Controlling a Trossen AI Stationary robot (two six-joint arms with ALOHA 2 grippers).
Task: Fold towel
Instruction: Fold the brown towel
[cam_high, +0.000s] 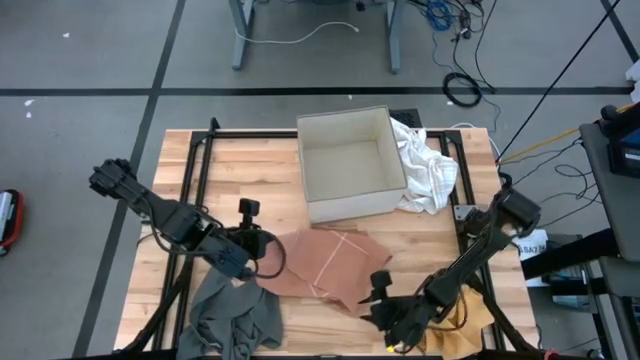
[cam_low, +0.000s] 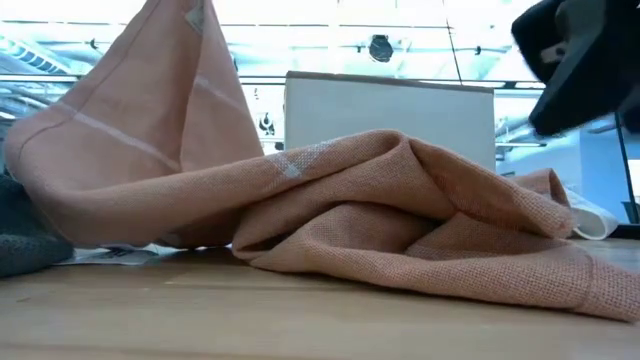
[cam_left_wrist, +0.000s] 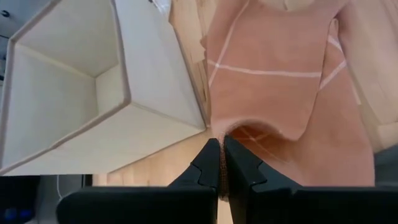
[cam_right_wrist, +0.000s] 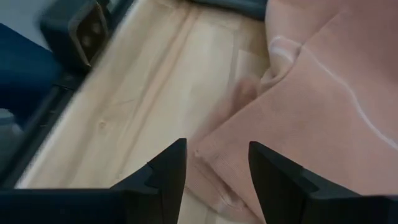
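While our left gripper (cam_left_wrist: 219, 163) pinched the pink towel's (cam_high: 325, 262) edge at lower centre, our right gripper (cam_right_wrist: 212, 168) stood released beside its corner; its far folds lay in front of the white box (cam_high: 350, 160).

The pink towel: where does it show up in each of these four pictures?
High view: pink towel lies low centre, between both arms, just below the box.
Low view: towel fills the middle, its left end lifted high.
Left wrist view: towel spreads ahead, its edge pinched in the left gripper.
Right wrist view: towel lies ahead of the open right gripper.
Shared landmark: the box, behind the towel in the low view, beside it in the left wrist view.
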